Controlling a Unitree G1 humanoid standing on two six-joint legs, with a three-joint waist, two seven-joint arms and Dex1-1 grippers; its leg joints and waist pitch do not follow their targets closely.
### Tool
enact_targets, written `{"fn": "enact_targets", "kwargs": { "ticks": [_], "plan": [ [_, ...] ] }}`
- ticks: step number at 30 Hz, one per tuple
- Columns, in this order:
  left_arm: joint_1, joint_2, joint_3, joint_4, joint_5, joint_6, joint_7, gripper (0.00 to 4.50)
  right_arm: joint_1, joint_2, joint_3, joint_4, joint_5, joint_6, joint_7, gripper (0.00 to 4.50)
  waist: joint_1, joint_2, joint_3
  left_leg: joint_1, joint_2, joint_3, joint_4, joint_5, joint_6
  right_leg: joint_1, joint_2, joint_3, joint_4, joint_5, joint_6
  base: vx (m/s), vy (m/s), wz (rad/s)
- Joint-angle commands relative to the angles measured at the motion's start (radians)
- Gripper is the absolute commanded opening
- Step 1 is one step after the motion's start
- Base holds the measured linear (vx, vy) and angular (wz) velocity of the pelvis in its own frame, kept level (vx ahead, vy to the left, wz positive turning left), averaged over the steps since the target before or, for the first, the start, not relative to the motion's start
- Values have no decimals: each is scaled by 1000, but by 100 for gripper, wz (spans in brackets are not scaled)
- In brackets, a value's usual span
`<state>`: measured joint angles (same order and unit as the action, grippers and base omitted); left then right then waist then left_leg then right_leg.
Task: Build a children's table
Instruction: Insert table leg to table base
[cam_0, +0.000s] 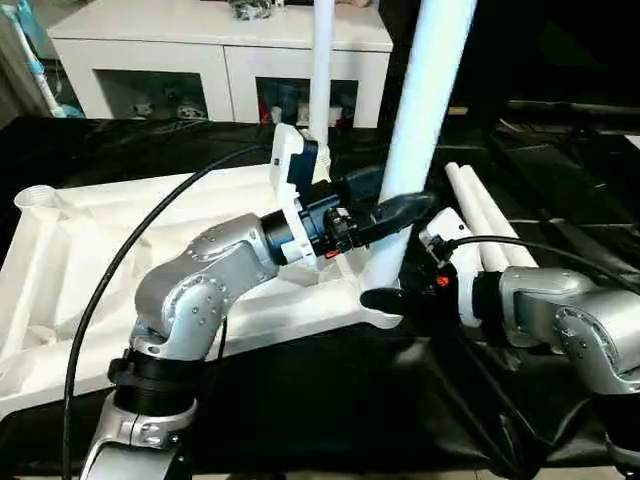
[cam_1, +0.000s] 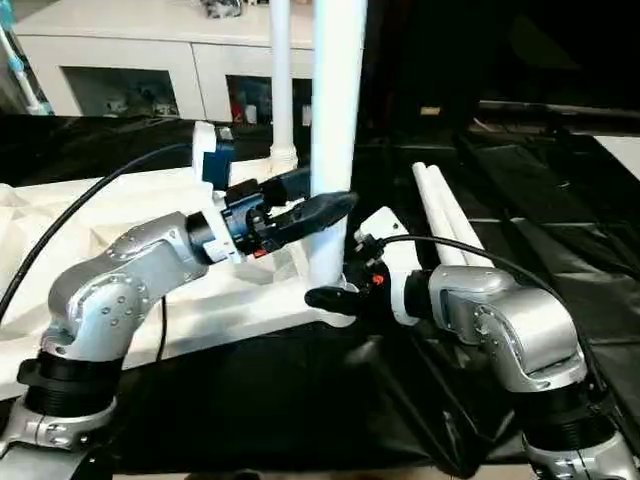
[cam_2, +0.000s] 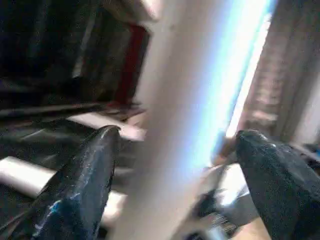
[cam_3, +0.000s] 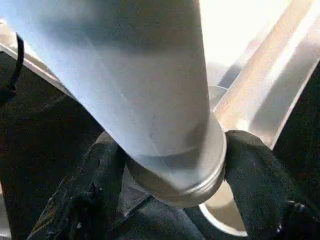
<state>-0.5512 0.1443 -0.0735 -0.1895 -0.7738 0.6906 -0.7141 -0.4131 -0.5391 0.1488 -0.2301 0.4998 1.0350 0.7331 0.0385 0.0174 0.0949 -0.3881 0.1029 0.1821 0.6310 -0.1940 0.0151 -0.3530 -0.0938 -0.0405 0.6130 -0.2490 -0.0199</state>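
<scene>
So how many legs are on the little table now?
One leg already stands in the far corner of the upside-down tabletop. A second leg is in hand: the right gripper clasps its base at the near corner socket, while the left gripper stands open around it. Two legs wait on the black sheet.

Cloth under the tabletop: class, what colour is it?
Black, with a glossy sheen; the cloth shows best in the right eye view.

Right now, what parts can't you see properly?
- Near leg: top cut off by the head views' upper edge.
- Its corner socket: mostly hidden behind the right gripper and the leg's end.
- Tabletop: middle hidden behind the left arm.
- Cabinet contents: too small to tell.
</scene>
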Motion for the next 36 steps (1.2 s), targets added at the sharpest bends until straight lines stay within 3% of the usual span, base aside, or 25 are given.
{"fn": "enact_targets", "kwargs": {
  "ticks": [1, 4, 8, 9, 10, 12, 15, 16, 18, 19, 25, 28, 31, 33, 36],
  "plan": [
    [-1, -1, -2, -23, -5, 36, 7, 402, -17, -13, 4, 2, -10, -6, 7, 270, 1, -10, -63, 34, 122, -63, -116, -329, -88, 6, -83, 52, -66, -193, -187, 0, 0, 0],
    [-16, -7, 4, 19, 46, 22, 55, 367, -20, -9, 3, 6, -12, -9, 5, 270, 3, -15, -65, 31, 122, -58, -111, -282, -55, 9, -87, 57, -70, -169, -186, 0, 0, 0],
    [-34, -13, 30, 55, 45, 19, 80, 331, -22, -9, 5, 7, -14, -14, 3, 270, 6, -16, -71, 25, 122, -54, -104, -210, -25, 13, -88, 57, -68, -137, -195, 0, 0, 0],
    [-35, -12, 35, 54, 33, 24, 87, 324, -23, -11, 7, 8, -15, -17, 3, 270, 8, -15, -81, 22, 123, -53, -99, -123, 4, 14, -82, 51, -54, -19, -217, 0, 0, 0],
    [-37, -12, 40, 50, 14, 37, 96, 320, -23, -12, 9, 7, -16, -19, 2, 270, 8, -15, -83, 23, 123, -52, -96, -104, 18, 11, -80, 49, -51, 12, -225, 0, 0, 0],
    [-39, -15, 48, 48, 6, 43, 104, 300, -23, -12, 10, 8, -17, -22, 2, 270, 12, -18, -88, 13, 116, -45, -85, -15, 73, 16, -84, 47, -41, 136, -259, 0, 0, 0],
    [-49, -34, 79, 59, -11, 53, 135, 274, -24, -11, 10, 9, -20, -26, 0, 270, 19, -18, -89, 10, 116, -43, -78, 21, 119, 15, -84, 45, -36, 181, -289, 0, 0, 0],
    [-55, -39, 91, 66, -10, 47, 143, 260, -24, -11, 10, 10, -22, -29, -1, 270, 20, -17, -85, 9, 118, -43, -79, 2, 124, 15, -84, 44, -40, 150, -293, 0, 0, 0],
    [-57, -40, 94, 67, -10, 45, 144, 239, -24, -10, 10, 11, -22, -29, -1, 270, 20, -16, -83, 9, 121, -44, -83, -26, 115, 15, -83, 43, -43, 98, -287, 0, 0, 0],
    [-62, -45, 106, 74, -16, 46, 152, 239, -24, -9, 9, 12, -23, -32, -3, 270, 19, -15, -78, 14, 122, -42, -87, -74, 90, 11, -80, 43, -51, 23, -277, 0, 0, 0],
    [-78, -42, 134, 94, -22, 51, 192, 206, -25, 0, -2, 14, -35, -70, -5, 270, 17, -11, -69, 22, 126, -43, -102, -202, -6, 3, -77, 47, -64, -138, -226, 0, 0, 0],
    [-89, -42, 149, 103, -19, 59, 213, 199, -31, 12, -15, 18, -41, -115, -8, 270, 16, -9, -68, 23, 124, -43, -104, -213, -24, 0, -77, 49, -64, -128, -212, 0, 0, 0],
    [-101, -43, 162, 114, -20, 73, 228, 196, -38, 29, -32, 22, -33, -133, -13, 270, 17, -10, -67, 23, 122, -43, -105, -216, -23, -1, -77, 50, -67, -126, -208, 0, 0, 0],
    [-115, -48, 181, 132, -28, 98, 265, 191, -42, 45, -54, 27, -15, -125, -19, 331, 17, -9, -68, 21, 121, -42, -104, -199, -14, -1, -77, 50, -64, -97, -216, 0, 0, 0],
    [-129, -45, 189, 151, -19, 111, 293, 188, -46, 51, -71, 32, 0, -121, -17, 345, 18, -10, -68, 20, 120, -42, -102, -184, 0, 0, -78, 49, -64, -94, -220, 0, 0, 0]
  ]
}}
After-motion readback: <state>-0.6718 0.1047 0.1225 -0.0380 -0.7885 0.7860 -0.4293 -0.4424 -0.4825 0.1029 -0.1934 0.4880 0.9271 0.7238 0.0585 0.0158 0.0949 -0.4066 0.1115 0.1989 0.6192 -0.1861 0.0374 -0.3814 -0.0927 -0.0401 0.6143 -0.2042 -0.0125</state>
